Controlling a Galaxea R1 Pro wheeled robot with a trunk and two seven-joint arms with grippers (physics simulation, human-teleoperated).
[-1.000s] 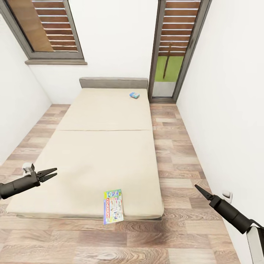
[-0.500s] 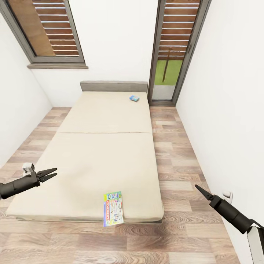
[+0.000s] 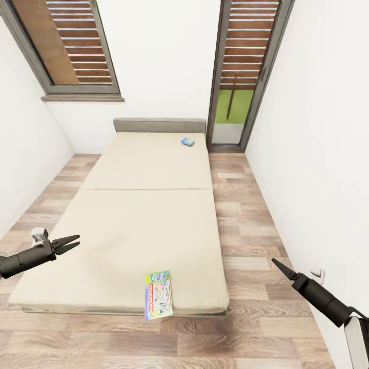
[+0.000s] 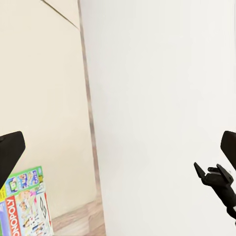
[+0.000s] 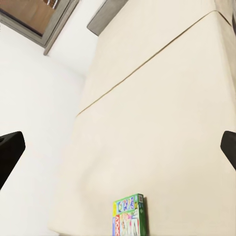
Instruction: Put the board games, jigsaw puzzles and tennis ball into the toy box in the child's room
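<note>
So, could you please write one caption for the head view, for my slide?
Both grippers, left and right, hover empty near a bare bed carrying two board games.

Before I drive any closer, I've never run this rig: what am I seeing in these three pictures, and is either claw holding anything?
The big picture comes from the robot's head camera, looking down over a bare cream bed. The black pincers are its left gripper and right gripper; the left is open and empty, the right is open too, with nothing in it. The other two pictures come from cameras beside each gripper. On the bed lie two board games: a multicolour box at the near edge, overhanging it a little, and a small blue box near the headboard.
</note>
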